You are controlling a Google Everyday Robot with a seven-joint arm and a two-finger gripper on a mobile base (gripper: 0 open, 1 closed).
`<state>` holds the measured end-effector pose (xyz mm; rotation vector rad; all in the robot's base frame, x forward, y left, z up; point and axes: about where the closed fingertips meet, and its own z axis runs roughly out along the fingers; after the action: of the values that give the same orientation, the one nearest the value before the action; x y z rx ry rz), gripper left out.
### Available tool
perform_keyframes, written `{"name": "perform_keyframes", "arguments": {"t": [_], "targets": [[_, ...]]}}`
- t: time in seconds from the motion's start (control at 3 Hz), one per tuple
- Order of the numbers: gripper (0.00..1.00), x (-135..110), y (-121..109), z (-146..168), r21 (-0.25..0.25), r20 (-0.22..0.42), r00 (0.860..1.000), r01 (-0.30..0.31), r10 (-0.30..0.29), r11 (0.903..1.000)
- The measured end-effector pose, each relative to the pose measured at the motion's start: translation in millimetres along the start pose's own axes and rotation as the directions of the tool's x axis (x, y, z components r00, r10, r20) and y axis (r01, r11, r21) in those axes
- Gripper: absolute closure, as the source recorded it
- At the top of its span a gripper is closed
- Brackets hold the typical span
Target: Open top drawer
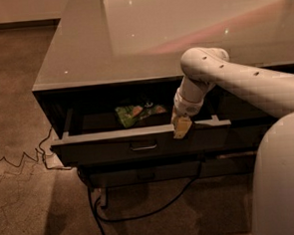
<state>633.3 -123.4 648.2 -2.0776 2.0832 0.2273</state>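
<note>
The top drawer (104,148) is a wide dark grey drawer with a small metal pull handle (143,147) at its centre. It stands pulled out from the cabinet, and its tray shows. A green packet (137,113) lies inside it. My gripper (181,127) hangs from the white arm (244,81) and sits on the top edge of the drawer front, right of the handle.
The cabinet has a glossy grey top (132,35). A lower drawer front (140,175) shows under the open one. Black cables (142,209) trail over the brown carpet below, and a thin wire (20,159) runs off to the left. My white body (283,181) fills the lower right.
</note>
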Motion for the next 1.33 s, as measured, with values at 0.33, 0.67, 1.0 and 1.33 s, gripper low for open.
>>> {"name": "perform_keyframes", "arguments": {"t": [0.33, 0.67, 1.0, 1.33], "targets": [[0.63, 0.0, 0.0, 0.1, 0.0, 0.0, 1.0, 0.0, 0.0, 1.0], [0.39, 0.0, 0.0, 0.1, 0.0, 0.0, 1.0, 0.0, 0.0, 1.0], [0.16, 0.0, 0.0, 0.1, 0.0, 0.0, 1.0, 0.0, 0.0, 1.0], [0.0, 0.0, 0.0, 0.1, 0.0, 0.0, 1.0, 0.0, 0.0, 1.0]]}}
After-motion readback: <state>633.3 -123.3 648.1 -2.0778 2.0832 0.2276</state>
